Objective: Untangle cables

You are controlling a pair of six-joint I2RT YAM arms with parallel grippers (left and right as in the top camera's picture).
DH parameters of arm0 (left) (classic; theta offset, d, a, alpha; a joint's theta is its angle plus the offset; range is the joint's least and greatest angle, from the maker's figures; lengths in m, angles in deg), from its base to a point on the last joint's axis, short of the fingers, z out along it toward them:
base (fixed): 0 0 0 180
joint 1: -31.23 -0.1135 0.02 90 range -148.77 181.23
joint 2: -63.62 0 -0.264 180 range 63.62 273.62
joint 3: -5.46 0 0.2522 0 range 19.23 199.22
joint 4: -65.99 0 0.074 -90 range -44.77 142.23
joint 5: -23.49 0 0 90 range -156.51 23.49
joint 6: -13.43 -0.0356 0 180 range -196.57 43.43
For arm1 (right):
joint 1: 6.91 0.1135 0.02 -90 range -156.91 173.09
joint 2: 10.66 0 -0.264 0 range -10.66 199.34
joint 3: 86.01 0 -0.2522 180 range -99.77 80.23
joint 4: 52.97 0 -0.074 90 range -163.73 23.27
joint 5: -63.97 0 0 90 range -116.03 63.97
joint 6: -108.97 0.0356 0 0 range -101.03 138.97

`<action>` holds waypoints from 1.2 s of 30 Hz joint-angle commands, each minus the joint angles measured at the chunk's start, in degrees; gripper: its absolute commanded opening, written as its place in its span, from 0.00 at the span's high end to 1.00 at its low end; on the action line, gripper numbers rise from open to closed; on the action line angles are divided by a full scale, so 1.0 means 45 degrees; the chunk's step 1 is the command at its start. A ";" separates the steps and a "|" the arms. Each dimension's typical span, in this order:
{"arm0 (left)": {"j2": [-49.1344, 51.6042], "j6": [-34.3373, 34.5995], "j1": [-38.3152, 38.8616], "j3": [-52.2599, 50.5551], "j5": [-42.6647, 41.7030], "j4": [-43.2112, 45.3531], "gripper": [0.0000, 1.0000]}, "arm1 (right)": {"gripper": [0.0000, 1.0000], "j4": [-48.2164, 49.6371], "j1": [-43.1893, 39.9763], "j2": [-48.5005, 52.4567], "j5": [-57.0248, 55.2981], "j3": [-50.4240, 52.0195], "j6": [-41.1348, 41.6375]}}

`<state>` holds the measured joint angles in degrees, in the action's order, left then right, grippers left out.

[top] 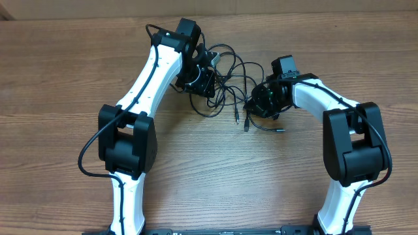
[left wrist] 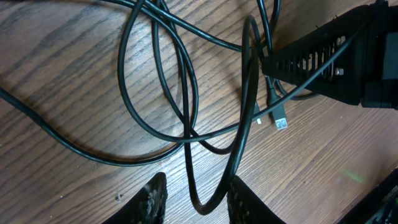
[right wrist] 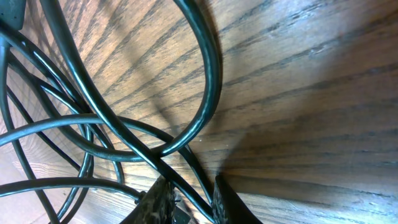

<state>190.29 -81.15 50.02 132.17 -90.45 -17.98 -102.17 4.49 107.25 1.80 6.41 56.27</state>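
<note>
Both tools sit over the tangled cables (top: 228, 78) in the upper middle of the overhead frame.

The cables lie in loose, overlapping black loops on the wooden surface (top: 209, 189), between the left tool (top: 199, 78) and the right tool (top: 261, 99), and several plug ends (top: 246, 124) trail out at the lower edge of the tangle. In the left wrist view the left tool (left wrist: 199, 202) stands spread at the bottom of the frame, with one cable loop (left wrist: 214, 196) lying in the gap and a small plug (left wrist: 281, 121) resting right of centre. In the right wrist view the right tool (right wrist: 193, 202) is nearly closed around crossing strands (right wrist: 186, 180) at the bottom centre. I cannot tell whether it pinches them.
</note>
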 commanded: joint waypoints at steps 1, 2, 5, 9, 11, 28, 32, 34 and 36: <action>0.0121 0.0214 0.0121 -0.0092 0.0126 0.0053 0.67 | 0.80 -0.0199 -0.0039 0.0325 -0.1069 0.0238 -0.0058; 0.0121 0.0214 0.0121 -0.0092 0.0121 0.0053 0.67 | 0.80 -0.0199 -0.0039 0.0325 -0.1069 0.0238 -0.0058; 0.0121 0.0214 0.0121 -0.0092 0.0121 0.0078 0.67 | 0.80 -0.0199 -0.0039 0.0325 -0.1069 0.0238 -0.0058; 0.0121 0.0214 0.0121 -0.0092 0.0131 0.0107 0.67 | 0.80 -0.0199 -0.0039 0.0325 -0.1069 0.0238 -0.0058; 0.0126 0.0257 0.0121 -0.0092 0.0136 0.0107 0.67 | 0.80 -0.0204 -0.0039 0.0325 -0.1069 0.0238 -0.0058; 0.0126 0.1059 0.0117 -0.1307 0.0792 0.1311 0.94 | 0.79 -0.0199 -0.0039 0.0325 -0.1069 0.0238 -0.0063; 0.0121 0.1316 0.0117 -0.1302 0.0733 0.1481 0.96 | 0.79 -0.0199 -0.0039 0.0325 -0.1064 0.0238 -0.0058; 0.0087 0.1307 0.0117 -0.1263 0.0452 0.1423 0.96 | 0.79 -0.0267 -0.0039 0.0325 -0.1015 0.0238 -0.0063; 0.0000 0.1307 0.0073 -0.1205 0.0408 0.1365 0.96 | 0.79 -0.0544 -0.0039 0.0325 -0.0821 0.0238 -0.0068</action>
<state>190.29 -76.30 50.02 126.60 -87.50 -11.60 -102.78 4.49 107.25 1.91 6.32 56.24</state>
